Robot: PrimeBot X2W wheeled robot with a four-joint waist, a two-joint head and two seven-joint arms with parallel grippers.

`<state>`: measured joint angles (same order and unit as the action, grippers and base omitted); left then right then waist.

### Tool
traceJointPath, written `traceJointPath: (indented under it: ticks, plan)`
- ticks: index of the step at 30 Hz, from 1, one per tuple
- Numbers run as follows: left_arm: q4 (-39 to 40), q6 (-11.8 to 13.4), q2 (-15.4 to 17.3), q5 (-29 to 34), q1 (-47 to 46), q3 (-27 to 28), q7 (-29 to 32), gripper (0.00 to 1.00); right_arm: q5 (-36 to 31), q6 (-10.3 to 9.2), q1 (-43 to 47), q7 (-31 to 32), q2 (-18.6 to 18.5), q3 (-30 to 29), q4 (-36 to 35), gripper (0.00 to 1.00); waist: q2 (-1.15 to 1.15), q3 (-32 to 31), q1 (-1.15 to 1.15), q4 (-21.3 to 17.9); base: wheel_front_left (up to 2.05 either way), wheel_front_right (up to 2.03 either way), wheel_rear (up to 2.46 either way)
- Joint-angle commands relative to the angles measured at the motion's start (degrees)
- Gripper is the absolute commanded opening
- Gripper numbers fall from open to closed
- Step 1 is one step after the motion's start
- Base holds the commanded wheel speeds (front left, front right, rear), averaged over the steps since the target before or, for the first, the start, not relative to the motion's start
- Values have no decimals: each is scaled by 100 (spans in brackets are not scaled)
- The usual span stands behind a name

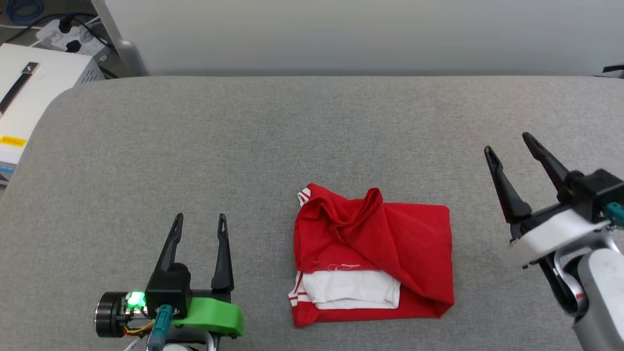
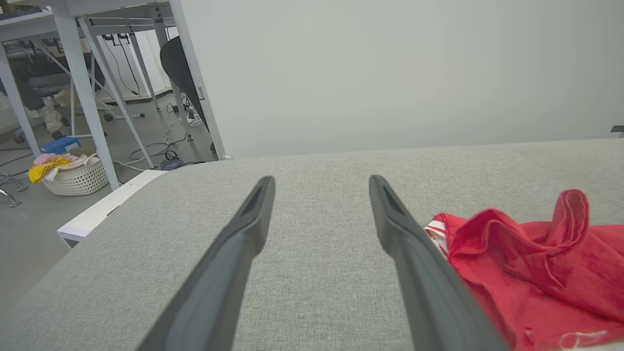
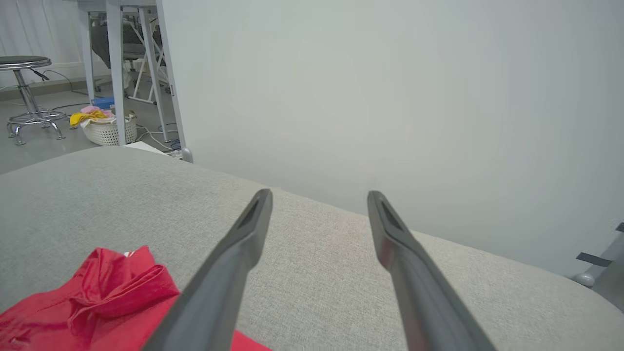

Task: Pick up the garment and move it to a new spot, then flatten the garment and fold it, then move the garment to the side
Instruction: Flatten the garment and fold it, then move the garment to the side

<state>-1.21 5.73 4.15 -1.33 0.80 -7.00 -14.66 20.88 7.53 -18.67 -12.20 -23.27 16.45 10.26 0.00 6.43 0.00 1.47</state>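
Left gripper (image 1: 201,216), jaws spread, empty, clear of the garment (image 1: 390,243). Right gripper (image 1: 507,141), jaws spread, empty, well apart; both likely stand off so the folded cloth lies undisturbed

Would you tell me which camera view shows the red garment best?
The head view: the whole folded garment lies unobstructed. The left wrist view catches one rumpled side, the right wrist view a red corner.
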Motion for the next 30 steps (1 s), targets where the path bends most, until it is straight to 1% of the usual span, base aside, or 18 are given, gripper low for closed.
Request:
traceJointPath:
  ticks: [1, 4, 8, 11, 14, 21, 30]
  plan:
    - [32, -28, 36, 38, 95, 14, -34, 100, -231, -4, 230, -89, 167, -197, -107, 100, 0, -83, 0, -49, 0, 0, 0]
    - [72, -35, 35, 32, 170, 13, -34, 100, -632, -4, 761, -197, 647, -754, -355, 100, 0, -161, 0, -63, 0, 0, 0]
    - [118, -55, 50, 31, 271, 12, -34, 100, -998, -4, 1348, -255, 1127, -1192, -712, 100, 0, -256, 0, -65, 0, 0, 0]
    - [140, -76, 75, 35, 335, 9, -34, 100, -1227, -4, 1703, -269, 1320, -1316, -945, 100, 0, -321, 0, -57, 0, 0, 0]
    - [160, -88, 103, 45, 409, 5, -34, 100, -1301, -4, 2040, -275, 1532, -1366, -1139, 100, 0, -382, 0, -60, 0, 0, 0]
    - [161, -140, 148, 42, 494, -25, -34, 100, -1386, -4, 2420, -278, 1688, -1413, -1428, 100, 0, -448, 0, -29, 0, 0, 0]
    - [146, -158, 161, 32, 502, -30, -34, 100, -1454, -4, 2593, -279, 1750, -1461, -1434, 100, 0, -428, 0, 9, 0, 0, 0]
